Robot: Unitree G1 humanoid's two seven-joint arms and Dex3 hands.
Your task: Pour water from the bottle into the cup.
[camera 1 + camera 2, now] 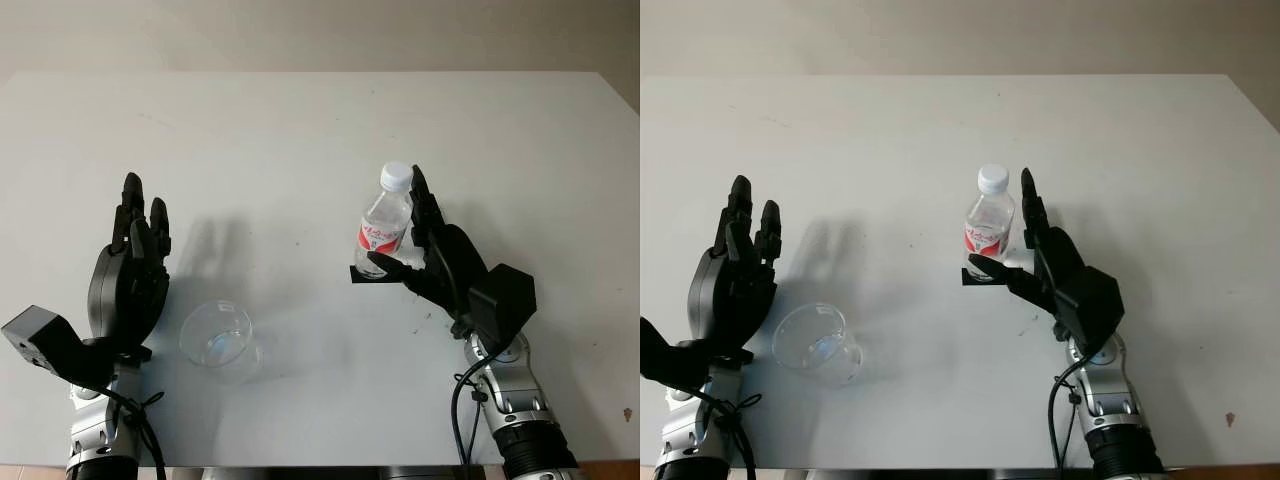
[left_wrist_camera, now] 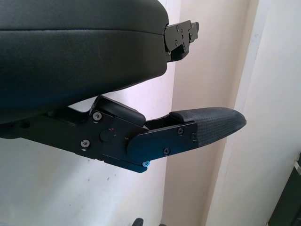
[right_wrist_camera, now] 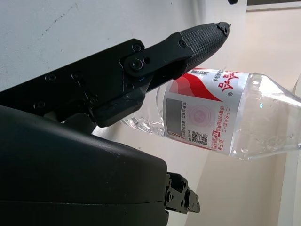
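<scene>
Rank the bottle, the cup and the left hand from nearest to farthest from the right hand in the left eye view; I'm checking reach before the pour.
1. Bottle: upright on the table, right beside the right hand, whose fingers reach around its base.
2. Cup: on the table, toward the left side.
3. Left hand: open, just beyond the cup at the left.

Bottle (image 1: 384, 222) stood upright on table (image 1: 320, 130), right of centre, w/ right hand (image 1: 432, 258) just beside it on its right. Cup (image 1: 216, 338) sat nearer the front, well left of bottle. Left hand (image 1: 130, 275) was just left of cup.
</scene>
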